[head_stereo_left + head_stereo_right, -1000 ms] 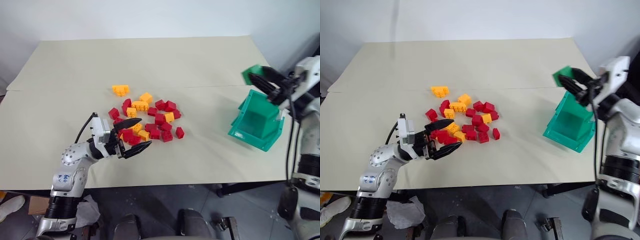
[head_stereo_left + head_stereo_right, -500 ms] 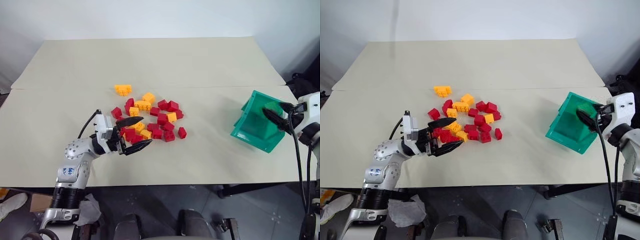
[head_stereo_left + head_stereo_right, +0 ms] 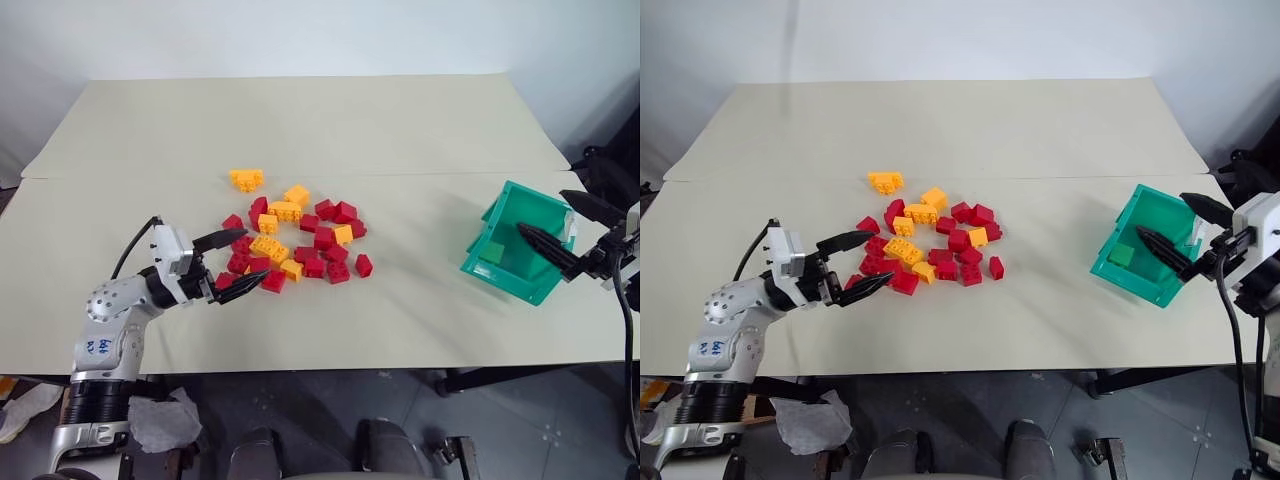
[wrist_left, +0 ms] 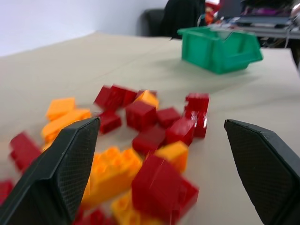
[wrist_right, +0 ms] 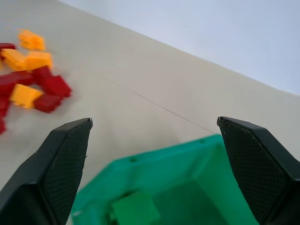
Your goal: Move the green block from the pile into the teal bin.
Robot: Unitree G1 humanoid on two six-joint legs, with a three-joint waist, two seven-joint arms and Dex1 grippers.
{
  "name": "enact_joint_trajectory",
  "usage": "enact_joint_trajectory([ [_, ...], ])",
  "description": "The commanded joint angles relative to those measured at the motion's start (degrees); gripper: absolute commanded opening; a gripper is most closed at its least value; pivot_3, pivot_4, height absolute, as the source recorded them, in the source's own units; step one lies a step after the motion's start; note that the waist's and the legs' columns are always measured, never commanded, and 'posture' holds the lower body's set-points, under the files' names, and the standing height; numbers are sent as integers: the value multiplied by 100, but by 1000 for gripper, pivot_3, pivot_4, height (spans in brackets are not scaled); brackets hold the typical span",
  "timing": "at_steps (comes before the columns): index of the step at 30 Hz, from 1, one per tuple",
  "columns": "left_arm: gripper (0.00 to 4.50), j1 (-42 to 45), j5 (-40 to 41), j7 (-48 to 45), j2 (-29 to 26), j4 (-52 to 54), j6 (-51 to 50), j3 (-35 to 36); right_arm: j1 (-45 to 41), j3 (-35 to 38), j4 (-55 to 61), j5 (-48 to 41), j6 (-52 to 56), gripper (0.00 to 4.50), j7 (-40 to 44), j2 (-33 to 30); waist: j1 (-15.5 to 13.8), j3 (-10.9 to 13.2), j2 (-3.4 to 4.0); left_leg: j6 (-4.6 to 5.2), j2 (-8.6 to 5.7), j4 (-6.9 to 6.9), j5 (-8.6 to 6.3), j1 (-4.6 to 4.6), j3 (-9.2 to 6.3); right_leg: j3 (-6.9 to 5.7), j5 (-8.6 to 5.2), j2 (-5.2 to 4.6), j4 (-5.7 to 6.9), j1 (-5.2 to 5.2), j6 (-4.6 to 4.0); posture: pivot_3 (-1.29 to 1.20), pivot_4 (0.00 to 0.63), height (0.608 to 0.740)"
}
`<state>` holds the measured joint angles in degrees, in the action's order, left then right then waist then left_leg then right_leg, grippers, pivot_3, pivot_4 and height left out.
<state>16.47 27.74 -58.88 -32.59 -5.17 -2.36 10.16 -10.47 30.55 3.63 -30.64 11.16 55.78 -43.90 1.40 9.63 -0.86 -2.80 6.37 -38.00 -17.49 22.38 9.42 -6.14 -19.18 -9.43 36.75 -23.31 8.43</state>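
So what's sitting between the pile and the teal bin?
Nothing: bare table between the pile and the teal bin, seen in both eye views.

Lots of bare table, with two crowded spots

The table (image 3: 400, 130) is bare along its far side and between the pile (image 3: 290, 240) and the teal bin (image 3: 515, 255); the left gripper (image 3: 232, 265), fingers wide apart, sits at the pile's near left edge; the right gripper (image 3: 570, 232), fingers spread, hangs at the bin's right side, partly over its open top; the green block (image 3: 1122, 255) lies inside the bin.
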Motion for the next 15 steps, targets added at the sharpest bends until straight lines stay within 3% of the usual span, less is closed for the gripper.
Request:
enact_joint_trajectory([
  [1, 4500, -178, -110, 51, -174, 106, 150, 187, 496, 6, 934, -464, 8, 4470, 248, 128, -7, 0, -1, 0, 0, -1, 0, -1, -2, 0, 0, 0, 2, 1, 0, 0, 150, 740],
  [6, 4500, -524, -157, 82, -342, 192, 106, 271, 1707, -353, 1623, -851, 160, 4470, 1434, -118, -100, 1, -6, 2, 0, 4, -4, -1, -6, -3, 0, 0, -2, 4, 0, 0, 150, 740],
  [10, 4500, -1144, -450, 236, -431, 276, 607, 520, 2079, -478, 915, -197, -981, 4470, 1633, 253, -108, -1, -17, 7, 0, -8, -7, -8, 0, -1, 0, 0, -41, 18, 0, 0, 150, 740],
  [15, 4500, -1461, -340, 328, -484, 556, 508, 611, 1938, -533, 659, -124, -1317, 4470, 1386, 506, -123, 0, -19, 8, 1, -9, -8, -22, -2, -3, 0, 0, -49, 36, -1, 0, 150, 740],
])
